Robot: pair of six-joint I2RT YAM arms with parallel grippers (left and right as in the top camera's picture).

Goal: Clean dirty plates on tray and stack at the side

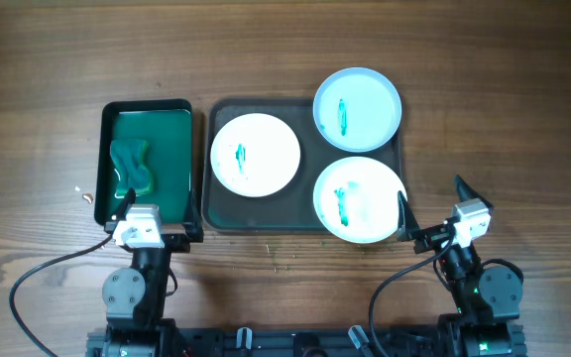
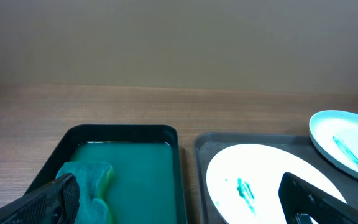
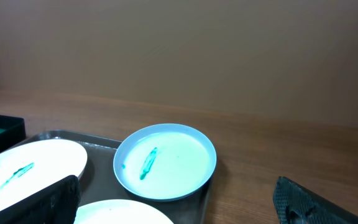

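Observation:
Three white plates lie on the dark grey-brown tray (image 1: 218,213): one at its left (image 1: 256,154), one at the back right (image 1: 358,109) resting over the rim, one at the front right (image 1: 359,198). Each has teal-green smears in the middle. My left gripper (image 1: 157,216) is open and empty above the front edge of the green tray. My right gripper (image 1: 432,208) is open and empty by the dark tray's front right corner. The left wrist view shows the left plate (image 2: 260,186). The right wrist view shows the back right plate (image 3: 165,160).
A narrow green tray (image 1: 147,109) stands left of the dark tray, with a teal sponge (image 1: 132,167) in it; the sponge also shows in the left wrist view (image 2: 89,180). Bare wooden table (image 1: 504,119) surrounds both trays.

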